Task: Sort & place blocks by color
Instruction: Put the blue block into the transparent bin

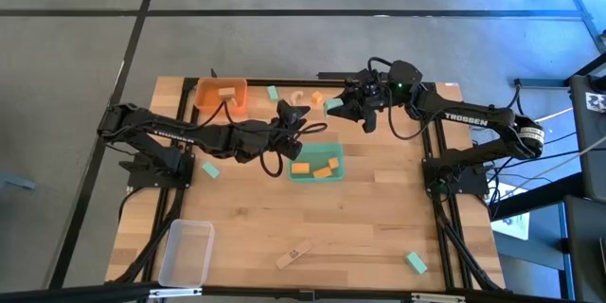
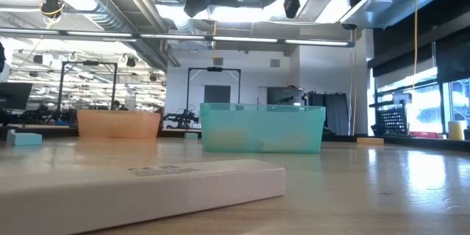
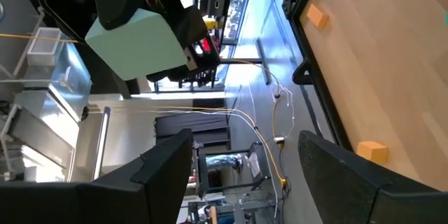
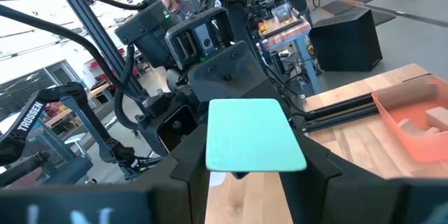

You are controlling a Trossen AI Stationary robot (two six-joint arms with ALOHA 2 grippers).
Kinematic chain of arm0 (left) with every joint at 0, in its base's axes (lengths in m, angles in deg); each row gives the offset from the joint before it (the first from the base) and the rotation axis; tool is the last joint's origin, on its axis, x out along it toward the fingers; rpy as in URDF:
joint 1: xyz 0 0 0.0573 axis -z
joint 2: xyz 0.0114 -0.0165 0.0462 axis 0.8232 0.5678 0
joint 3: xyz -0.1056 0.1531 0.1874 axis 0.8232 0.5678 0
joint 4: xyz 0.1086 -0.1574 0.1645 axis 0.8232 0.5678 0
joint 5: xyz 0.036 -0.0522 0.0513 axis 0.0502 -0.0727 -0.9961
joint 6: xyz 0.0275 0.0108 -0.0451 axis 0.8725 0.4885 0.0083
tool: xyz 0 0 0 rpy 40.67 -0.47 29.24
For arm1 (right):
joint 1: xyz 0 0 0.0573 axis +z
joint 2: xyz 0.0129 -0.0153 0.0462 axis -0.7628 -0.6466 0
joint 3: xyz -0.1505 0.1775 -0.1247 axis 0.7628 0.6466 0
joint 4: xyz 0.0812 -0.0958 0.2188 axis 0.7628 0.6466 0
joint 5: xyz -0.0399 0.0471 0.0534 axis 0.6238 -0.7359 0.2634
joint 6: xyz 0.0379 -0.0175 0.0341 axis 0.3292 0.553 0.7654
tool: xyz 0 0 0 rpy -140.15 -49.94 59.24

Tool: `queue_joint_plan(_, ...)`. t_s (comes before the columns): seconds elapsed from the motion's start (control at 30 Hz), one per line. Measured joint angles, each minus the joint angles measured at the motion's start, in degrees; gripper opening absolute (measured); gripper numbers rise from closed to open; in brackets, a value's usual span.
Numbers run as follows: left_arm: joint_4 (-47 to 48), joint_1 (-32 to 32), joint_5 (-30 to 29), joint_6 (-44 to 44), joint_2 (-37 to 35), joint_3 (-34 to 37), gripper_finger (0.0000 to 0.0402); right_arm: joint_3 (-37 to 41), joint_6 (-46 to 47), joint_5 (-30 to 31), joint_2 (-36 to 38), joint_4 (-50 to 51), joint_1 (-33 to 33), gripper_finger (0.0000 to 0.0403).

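Observation:
My right gripper (image 1: 339, 106) hangs above the far middle of the table, shut on a mint-green block (image 4: 255, 134). My left gripper (image 1: 295, 118) faces it from the left, open and empty (image 3: 245, 140), a short way from the block (image 3: 136, 42). Both grippers are well above the table. Other blocks lie flat on the table: mint-green ones (image 1: 273, 93) (image 1: 210, 169) (image 1: 415, 262), a pale wood one (image 1: 294, 257) and an orange one (image 3: 372, 150). The green tray (image 1: 316, 146) holds orange blocks (image 1: 327, 170). A pale block (image 1: 227, 93) sits in the orange tray (image 1: 201, 95). My right gripper pinches the mint-green block between its two fingers (image 4: 322, 161), which stand on two opposite sides of it. The block's broad face (image 4: 255, 112) shows past the fingers. The fingers point roughly level toward the table's left. The block is lifted clear of the table.
The clear tray (image 1: 187, 251) sits at the near left corner. The green tray (image 2: 262, 128) stands below and just near of the grippers. The orange tray (image 2: 119, 123) is at the far left. The wood block (image 2: 147, 183) lies close to the near edge. A mint-green block lies near right.

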Motion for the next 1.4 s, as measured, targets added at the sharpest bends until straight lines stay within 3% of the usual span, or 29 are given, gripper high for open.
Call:
queue_joint_plan(0.2, 0.0, 0.0, 0.4, 0.0, 0.0, 0.0, 0.0250, 0.0, 0.4, 0.4, 0.0, 0.0, 0.0, 0.0131)
queue_joint_plan(0.4, 0.0, 0.0, 8.0, -0.5, 0.0, 0.0, 0.0250, 0.0, 0.7, 1.9, 0.0, 0.0, 0.0, 0.0131)
queue_joint_plan(0.6, 0.0, 0.0, 13.6, -9.8, 0.0, 0.0, 0.0250, 0.0, 0.6, 1.9, 0.0, 0.0, 0.0, 0.0131)
queue_joint_plan(1.03, -1.3, -1.9, 13.3, -16.2, 0.0, 0.0, 0.0249, 0.0, 0.6, 1.9, 0.0, 0.0, 0.0, 0.0131)
queue_joint_plan(1.23, -10.5, -4.2, 12.0, -16.1, 0.1, 0.0, 0.0246, 0.0, 0.5, 2.0, 0.0, 0.6, 0.0, 0.0131)
queue_joint_plan(1.4, -12.7, -6.0, 17.0, -16.1, 0.0, 0.0, 0.0246, 0.0, 0.3, 2.1, 0.0, 2.0, 0.0, 0.0131)
